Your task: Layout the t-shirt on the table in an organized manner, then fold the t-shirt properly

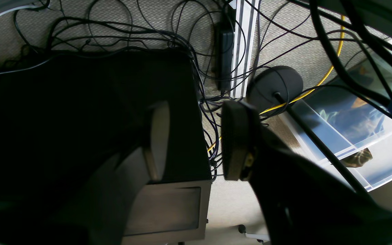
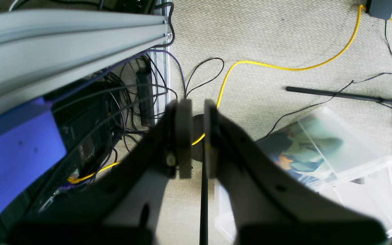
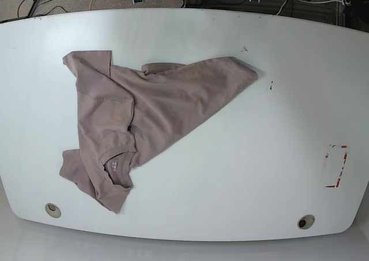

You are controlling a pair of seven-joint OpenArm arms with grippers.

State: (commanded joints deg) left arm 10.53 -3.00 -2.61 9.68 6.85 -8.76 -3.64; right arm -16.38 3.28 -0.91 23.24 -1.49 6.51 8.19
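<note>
The t-shirt (image 3: pixel 150 105) lies crumpled and folded over itself on the left half of the table (image 3: pixel 230 174). Its ribbed neck with the small label (image 3: pixel 118 160) is toward the near edge, and one corner reaches out to the upper middle. Only the tips of both grippers show at the top edge of the base view. My left gripper (image 1: pixel 196 139) hangs off the table over the floor cables, open and holding nothing. My right gripper (image 2: pixel 197 136) also points at the floor; its jaws are shut to a thin slit with nothing between them.
A red tape rectangle (image 3: pixel 336 166) marks the table's right side, and two grommet holes (image 3: pixel 53 210) (image 3: pixel 306 221) sit near the front edge. On the floor below are a clear plastic bin (image 2: pixel 335 163), a yellow cable (image 2: pixel 284 68), a dark box (image 1: pixel 80 112) and an aluminium frame (image 2: pixel 63 34).
</note>
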